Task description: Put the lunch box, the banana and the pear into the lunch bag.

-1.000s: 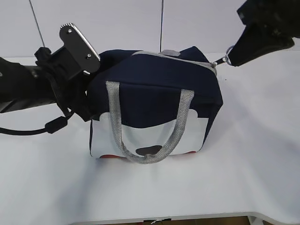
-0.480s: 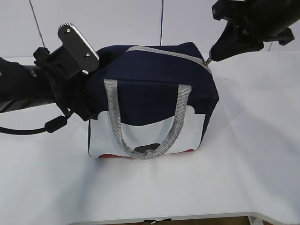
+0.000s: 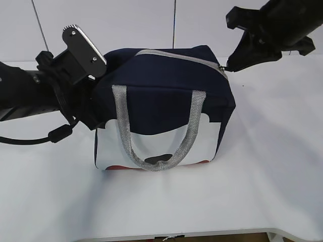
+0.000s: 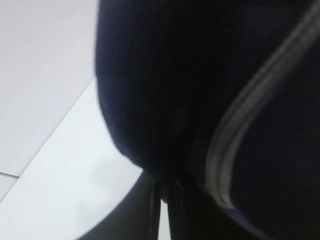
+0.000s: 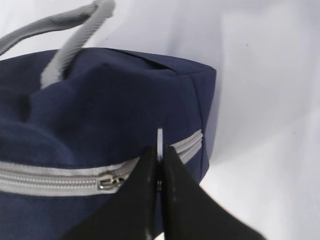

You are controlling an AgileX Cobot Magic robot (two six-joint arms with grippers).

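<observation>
The navy lunch bag [image 3: 166, 85] stands mid-table, its grey zipper [image 3: 181, 56] closed, its grey handles [image 3: 156, 151] hanging over the white panel. My left gripper [image 3: 96, 113] is at the bag's left end, shut on a pinch of its fabric; its wrist view is filled by dark cloth [image 4: 165, 100] and the zipper band [image 4: 240, 125]. My right gripper [image 3: 227, 66] is at the bag's top right corner, shut on the ring pull [image 5: 160, 140], with the zipper slider [image 5: 112, 181] just to its left. The lunch box, banana and pear are out of view.
The white table's front edge [image 3: 176, 234] runs along the bottom of the exterior view. A white panelled wall [image 3: 126, 25] stands behind. The left arm's black cable [image 3: 30, 140] loops over the table at the left.
My right gripper has moved left and down, from holding the ring pull stretched out to the right to sitting at the bag's corner. The bag has settled back upright. The left arm has not moved.
</observation>
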